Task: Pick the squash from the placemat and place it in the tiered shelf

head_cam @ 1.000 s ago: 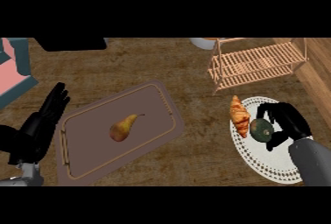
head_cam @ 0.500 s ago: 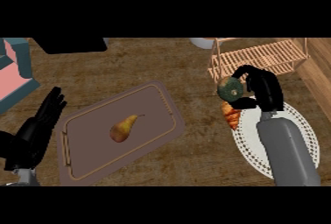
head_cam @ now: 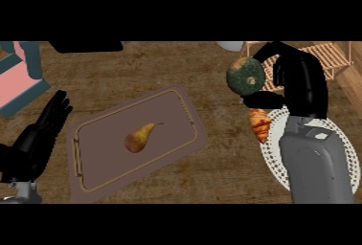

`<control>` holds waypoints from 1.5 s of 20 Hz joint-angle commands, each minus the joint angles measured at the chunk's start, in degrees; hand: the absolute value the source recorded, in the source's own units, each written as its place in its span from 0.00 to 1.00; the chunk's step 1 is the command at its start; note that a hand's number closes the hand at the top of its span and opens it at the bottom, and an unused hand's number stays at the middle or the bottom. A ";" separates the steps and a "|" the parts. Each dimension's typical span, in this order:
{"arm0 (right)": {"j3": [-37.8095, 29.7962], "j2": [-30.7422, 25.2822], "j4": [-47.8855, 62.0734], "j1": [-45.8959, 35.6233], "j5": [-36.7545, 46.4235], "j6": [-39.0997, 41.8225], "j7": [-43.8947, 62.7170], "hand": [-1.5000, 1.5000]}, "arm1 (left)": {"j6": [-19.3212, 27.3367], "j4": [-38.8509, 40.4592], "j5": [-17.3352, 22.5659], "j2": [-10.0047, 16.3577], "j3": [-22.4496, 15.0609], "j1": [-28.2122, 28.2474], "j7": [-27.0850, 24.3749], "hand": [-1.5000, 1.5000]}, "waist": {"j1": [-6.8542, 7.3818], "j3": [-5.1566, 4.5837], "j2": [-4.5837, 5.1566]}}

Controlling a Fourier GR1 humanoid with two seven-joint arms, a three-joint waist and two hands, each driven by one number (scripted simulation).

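A dark green squash with an orange patch is held up in my right hand, whose fingers curl round it. It hangs above the counter at the left front of the wooden tiered shelf, at the top right. The white round placemat lies below, mostly hidden by my right forearm, with a croissant on its left edge. My left hand rests open at the left edge, fingers up.
A brown tray with a pear on it lies at the centre left. A teal and pink object sits at the far left. A dark object and a white bowl's rim show at the top.
My right hand has lifted the squash off the placemat and carried it up and away toward the shelf. The left hand has barely moved.
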 commanded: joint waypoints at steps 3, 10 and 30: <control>-1.48 1.05 -11.70 -7.85 -2.18 9.21 14.65 1.00 | 1.44 -2.60 -2.49 -2.24 -2.78 -0.89 1.55 0.50 | 2.75 0.24 1.22; -6.86 1.34 -7.62 -13.24 -30.88 -7.90 16.79 1.00 | 0.12 1.54 -1.34 -2.22 -2.55 -5.95 1.39 0.50 | 4.10 0.35 1.78; -0.10 -26.55 26.25 -26.52 2.99 -5.09 -8.80 1.00 | -2.55 2.09 -0.79 -2.05 -0.94 -2.99 -1.55 0.50 | 4.07 0.24 1.74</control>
